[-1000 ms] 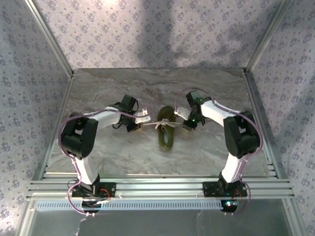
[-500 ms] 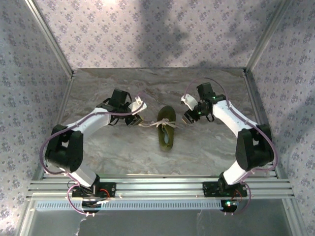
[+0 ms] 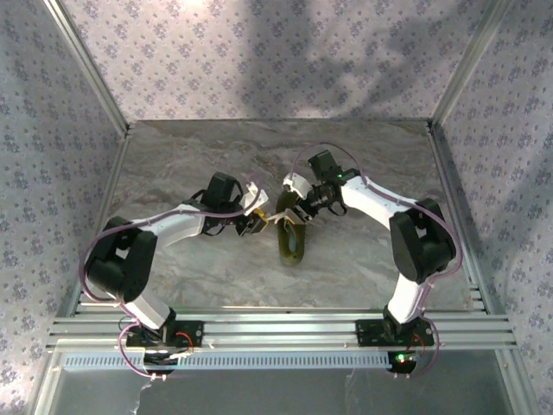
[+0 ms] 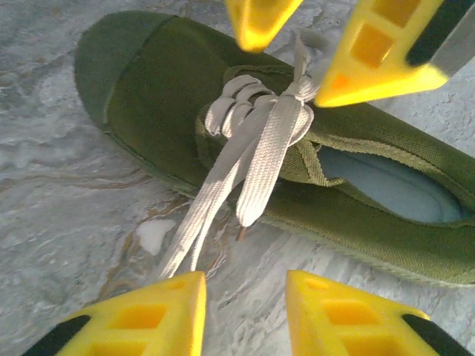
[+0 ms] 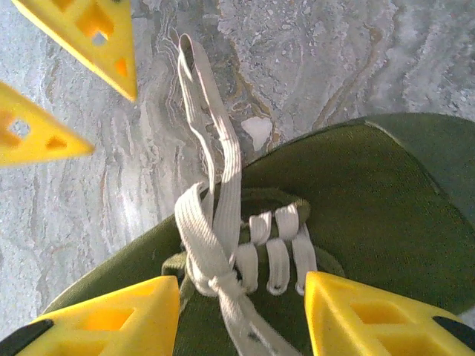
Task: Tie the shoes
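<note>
Shoe [image 3: 292,242]: olive, on marble tabletop [image 3: 363,268], laces [image 4: 267,163] knotted.
Left jaws: apart, seemingly gripping nothing.
Right jaws: apart, straddling the laces.

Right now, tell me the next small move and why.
Probably ease the left gripper forward and close its jaws on the lace loop: it lies loose on the table, running from the knot on the shoe toward those open jaws, ungrasped.

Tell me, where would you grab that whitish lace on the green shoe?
Probably the free loop trailing off the shoe onto the table, taken from that open side, near the left gripper: it lies flat and clear of the knot.
</note>
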Action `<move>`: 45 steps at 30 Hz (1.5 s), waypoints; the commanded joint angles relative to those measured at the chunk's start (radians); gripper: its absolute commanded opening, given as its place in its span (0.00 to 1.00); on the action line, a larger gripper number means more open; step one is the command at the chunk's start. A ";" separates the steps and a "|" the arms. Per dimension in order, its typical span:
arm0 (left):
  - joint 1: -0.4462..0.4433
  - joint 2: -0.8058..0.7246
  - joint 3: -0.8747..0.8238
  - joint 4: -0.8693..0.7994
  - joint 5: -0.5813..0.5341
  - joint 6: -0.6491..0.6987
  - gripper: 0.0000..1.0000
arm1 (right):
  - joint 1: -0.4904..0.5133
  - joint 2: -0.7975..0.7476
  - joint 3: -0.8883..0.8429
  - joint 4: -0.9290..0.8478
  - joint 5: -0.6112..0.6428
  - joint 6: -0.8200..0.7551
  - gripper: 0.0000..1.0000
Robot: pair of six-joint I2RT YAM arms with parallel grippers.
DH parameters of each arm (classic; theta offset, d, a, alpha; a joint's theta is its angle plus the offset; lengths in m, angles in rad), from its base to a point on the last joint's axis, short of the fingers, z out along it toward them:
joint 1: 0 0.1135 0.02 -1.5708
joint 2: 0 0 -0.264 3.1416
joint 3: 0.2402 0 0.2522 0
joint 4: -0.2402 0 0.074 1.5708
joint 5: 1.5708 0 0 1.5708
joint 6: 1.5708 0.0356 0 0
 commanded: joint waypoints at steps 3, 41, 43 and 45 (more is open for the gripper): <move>-0.030 0.075 0.001 0.109 0.042 -0.068 0.37 | 0.014 0.048 0.074 -0.044 -0.024 -0.029 0.48; -0.070 0.118 0.084 0.069 -0.010 -0.022 0.00 | -0.016 0.060 0.050 -0.106 -0.074 -0.087 0.45; -0.070 0.103 0.088 0.048 -0.015 -0.010 0.00 | -0.017 0.067 0.053 -0.113 -0.070 -0.092 0.43; -0.069 0.089 0.090 0.029 -0.020 0.001 0.00 | -0.017 0.073 0.056 -0.121 -0.061 -0.099 0.43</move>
